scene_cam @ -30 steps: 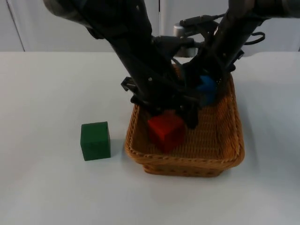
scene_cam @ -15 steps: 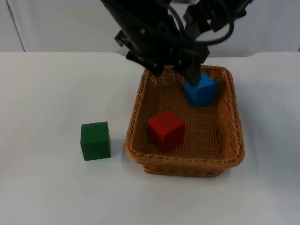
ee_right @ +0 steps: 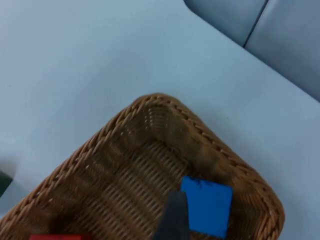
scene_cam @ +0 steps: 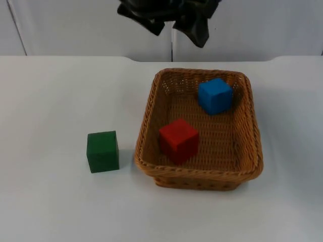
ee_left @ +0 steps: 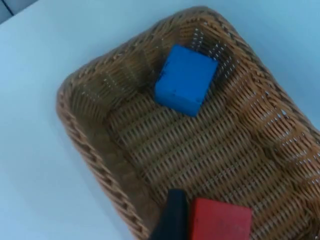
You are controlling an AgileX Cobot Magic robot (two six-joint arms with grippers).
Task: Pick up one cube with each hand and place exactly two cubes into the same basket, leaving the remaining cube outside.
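1. The wicker basket sits on the white tabletop, right of centre, nearer the far edge than the near one.
2. Inside it, the blue cube lies by the far right corner, and the red cube lies near the basket's left wall, toward the front.
3. The green cube stands outside, just left of the basket.
4. The left hand and right hand hang high over the far edge, holding nothing; how far open they are I cannot tell.
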